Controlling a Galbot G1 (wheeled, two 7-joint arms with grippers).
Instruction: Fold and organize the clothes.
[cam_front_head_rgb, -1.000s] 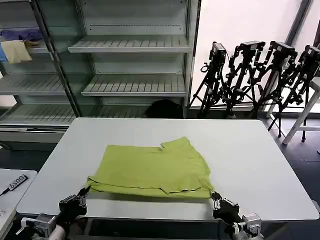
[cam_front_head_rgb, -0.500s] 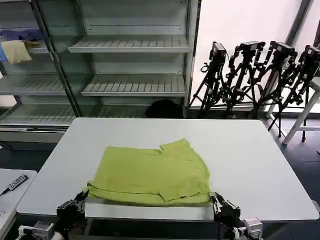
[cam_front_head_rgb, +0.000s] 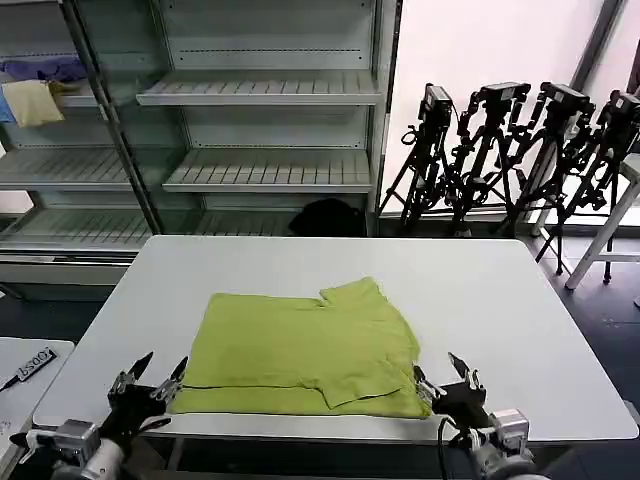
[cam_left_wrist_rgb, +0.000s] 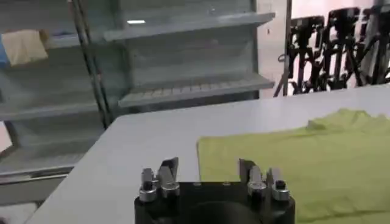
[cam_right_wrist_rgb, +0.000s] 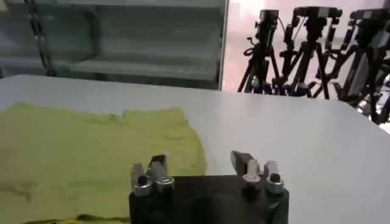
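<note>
The lime yellow-green T-shirt (cam_front_head_rgb: 305, 352) lies partly folded in the lower middle of the head view, on the near half of the white table (cam_front_head_rgb: 500, 300), its long axis running left to right along the table's front edge, with a sleeve jutting up toward the frame's centre. The left gripper (cam_front_head_rgb: 150, 382) sits at the lower left, just off the shirt's near-left corner, jaws spread apart and empty. The right gripper (cam_front_head_rgb: 447, 384) sits at the lower right, just off the near-right corner, jaws likewise parted with nothing between them. In the left wrist view the left gripper (cam_left_wrist_rgb: 208, 171) shows the shirt's edge (cam_left_wrist_rgb: 292, 164) ahead; in the right wrist view the right gripper (cam_right_wrist_rgb: 198, 165) faces the cloth (cam_right_wrist_rgb: 91, 152) in the same way. Each arm is nearest its own corner, so the hem lies between the two; a next fold would probably call for both to move away from that near edge, toward the shirt's far part.
</note>
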